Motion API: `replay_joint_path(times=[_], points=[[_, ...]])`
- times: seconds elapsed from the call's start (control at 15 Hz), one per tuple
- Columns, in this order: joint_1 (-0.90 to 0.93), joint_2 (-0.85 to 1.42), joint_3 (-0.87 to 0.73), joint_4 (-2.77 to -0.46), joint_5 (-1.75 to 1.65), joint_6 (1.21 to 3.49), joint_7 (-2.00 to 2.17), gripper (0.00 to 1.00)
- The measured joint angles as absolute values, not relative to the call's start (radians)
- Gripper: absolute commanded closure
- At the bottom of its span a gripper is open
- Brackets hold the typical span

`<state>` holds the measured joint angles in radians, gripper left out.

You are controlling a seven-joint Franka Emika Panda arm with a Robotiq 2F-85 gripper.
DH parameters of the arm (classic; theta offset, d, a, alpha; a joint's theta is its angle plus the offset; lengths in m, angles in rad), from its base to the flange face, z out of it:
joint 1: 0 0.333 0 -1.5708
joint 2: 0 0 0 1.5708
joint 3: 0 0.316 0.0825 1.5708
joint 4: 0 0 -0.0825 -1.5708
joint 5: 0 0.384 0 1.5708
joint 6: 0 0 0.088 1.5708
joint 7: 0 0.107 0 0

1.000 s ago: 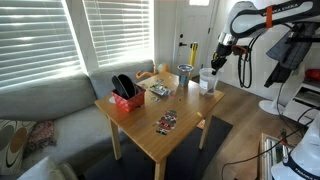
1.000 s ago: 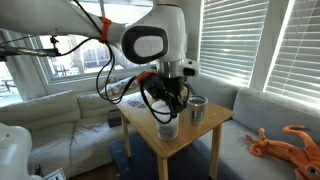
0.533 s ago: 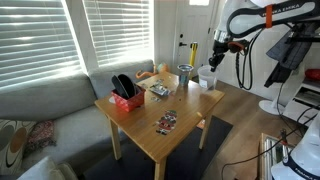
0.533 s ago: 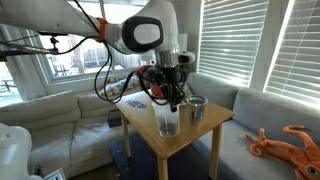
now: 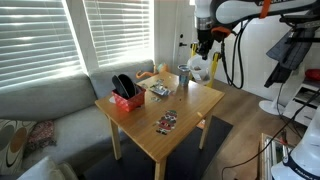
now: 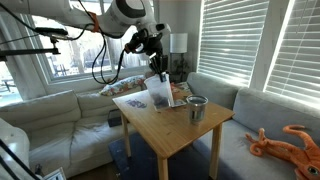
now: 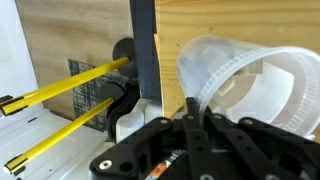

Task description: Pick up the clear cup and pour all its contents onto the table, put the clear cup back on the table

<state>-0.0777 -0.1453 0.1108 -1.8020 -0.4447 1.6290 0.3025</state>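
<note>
My gripper [image 5: 203,57] is shut on the clear cup [image 5: 200,70] and holds it in the air over the far part of the light-wood table [image 5: 185,112]. In an exterior view the gripper [image 6: 155,66] holds the cup [image 6: 160,93] tilted, well above the table [image 6: 165,135]. In the wrist view the cup [image 7: 250,75] lies on its side between my fingers [image 7: 200,122], mouth towards the right. I cannot make out its contents in any view.
A greyish cup [image 5: 185,71] [image 6: 197,108] stands on the table near the held cup. A black-and-red container [image 5: 125,95] and dark patterned packets [image 5: 165,122] lie on the table. A grey sofa [image 5: 50,110] flanks it, with blinds behind.
The gripper has lifted the clear cup off the table's corner, carried it up and towards the greyish cup, and tilted it.
</note>
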Motion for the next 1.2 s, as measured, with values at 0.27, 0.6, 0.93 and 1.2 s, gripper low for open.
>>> replay_joint_path(times=[0.27,0.6,0.93,1.2], points=[[-0.088,-0.117,0.103,-1.784,-0.452,1.628,0.303,0.96],[-0.088,-0.117,0.103,-1.777,-0.452,1.627,0.303,0.99],[-0.028,-0.054,0.117,-1.711,-0.529,1.471,0.296,0.99],[0.081,0.105,0.155,-1.53,-0.651,1.218,0.294,0.99]])
